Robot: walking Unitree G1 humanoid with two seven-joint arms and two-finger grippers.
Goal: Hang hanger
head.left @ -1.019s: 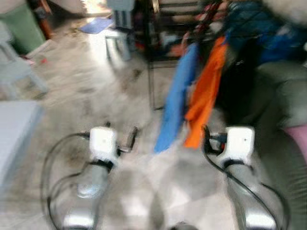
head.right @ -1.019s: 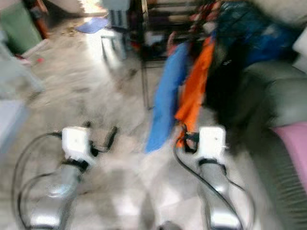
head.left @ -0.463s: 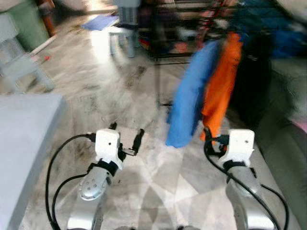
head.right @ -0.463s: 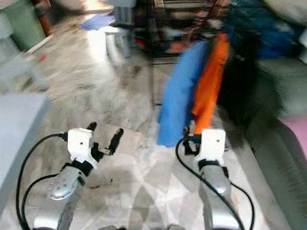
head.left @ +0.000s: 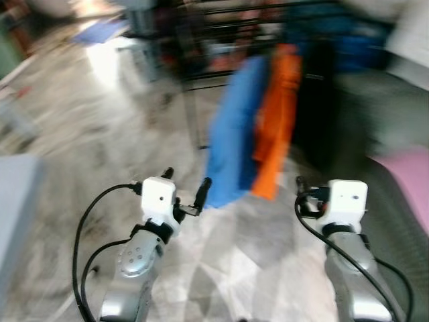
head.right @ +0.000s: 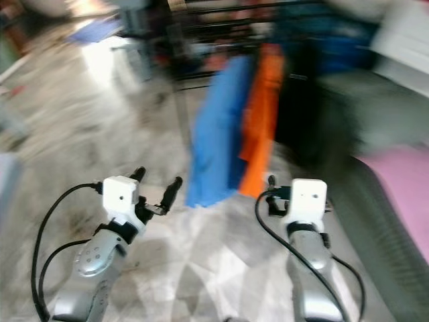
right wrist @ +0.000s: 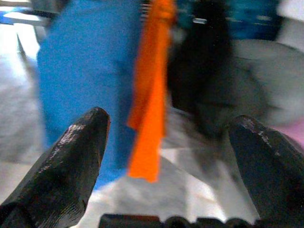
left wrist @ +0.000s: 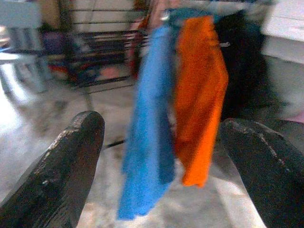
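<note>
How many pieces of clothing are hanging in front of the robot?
3 that can be told apart: a blue garment, an orange garment hanging right beside it, and a dark garment on the orange one's far side. The picture is blurred, so more may hang behind them.

Motion-blurred clothes rack (head.left: 268, 20), garments' tops

Head and wrist views all face the hanging blue garment (head.left: 231, 134).

Two hanging garments (head.left: 255, 134) side by side ahead, apparently on a rack (head.left: 201, 40), a sofa (head.left: 395, 107) to their right.
</note>
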